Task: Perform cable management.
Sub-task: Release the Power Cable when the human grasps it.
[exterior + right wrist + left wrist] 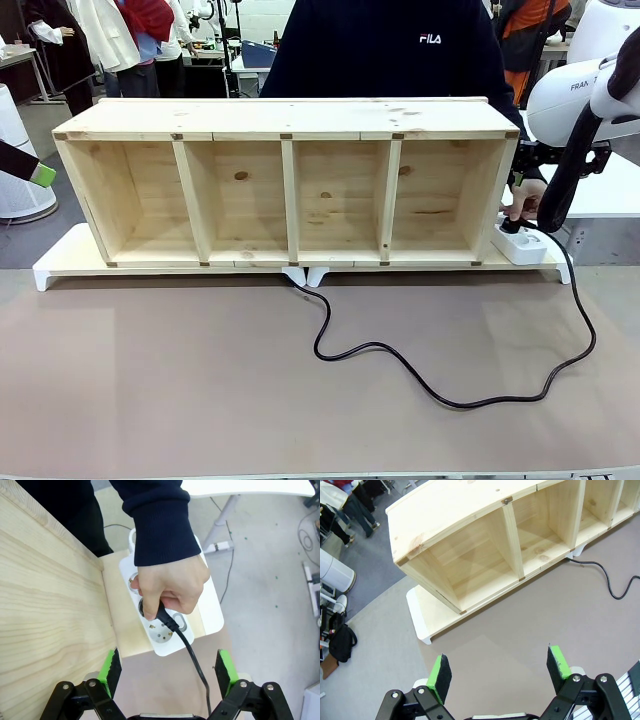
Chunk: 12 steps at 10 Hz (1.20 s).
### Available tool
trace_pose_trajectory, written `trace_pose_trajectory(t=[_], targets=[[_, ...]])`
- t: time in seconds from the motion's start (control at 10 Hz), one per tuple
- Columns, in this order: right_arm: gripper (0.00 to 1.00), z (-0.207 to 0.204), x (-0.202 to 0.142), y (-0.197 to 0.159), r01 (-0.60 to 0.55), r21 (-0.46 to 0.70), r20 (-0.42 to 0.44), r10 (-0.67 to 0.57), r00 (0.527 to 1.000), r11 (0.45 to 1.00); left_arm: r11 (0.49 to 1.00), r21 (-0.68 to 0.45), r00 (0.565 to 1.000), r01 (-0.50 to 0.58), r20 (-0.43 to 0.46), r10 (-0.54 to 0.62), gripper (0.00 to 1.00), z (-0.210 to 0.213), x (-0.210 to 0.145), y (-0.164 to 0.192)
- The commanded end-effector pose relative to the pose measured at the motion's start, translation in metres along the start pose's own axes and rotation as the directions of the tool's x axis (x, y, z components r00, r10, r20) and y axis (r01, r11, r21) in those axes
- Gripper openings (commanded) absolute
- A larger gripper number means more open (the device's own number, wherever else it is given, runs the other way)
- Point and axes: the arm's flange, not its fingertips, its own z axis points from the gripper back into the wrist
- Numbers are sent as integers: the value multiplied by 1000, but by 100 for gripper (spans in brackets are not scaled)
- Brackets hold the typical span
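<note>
Black cable [440, 385] sprawls loose across our tabletop [150, 380]; a person's hand [170, 587] grips its plug at the power strip [165, 630]. Our left end effector [500, 672] and right end effector [167, 670] gape empty; tidying remains.

My left gripper [499, 672], black with green pads, hangs high up and looks down. Its two fingers [440, 674] stand wide apart and hold nothing. In the front view I can see just a bit of its green pad [43, 176] at the left edge.

My right gripper [169, 670] is the same kind. Its fingers [225, 669] are spread wide too, with nothing between them. My big white right arm [575, 95] comes in from the right side, up high.

The person's hand [172, 587] in a dark blue sleeve [157, 517] is just past my right gripper. It is curled tight, pinching the chunky black plug [152, 611] of the thin black cable [192, 655]
</note>
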Motion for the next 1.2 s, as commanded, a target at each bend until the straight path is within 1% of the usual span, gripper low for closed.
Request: trace_pose_trajectory(t=[0.0,1.1], targets=[[97,0,0,1,3,1,0,-3,1000,1000,1000,3,1000,-1,6,1,100,-1,1,1],[97,0,0,1,3,1,0,-3,1000,1000,1000,3,1000,-1,6,1,100,-1,1,1]])
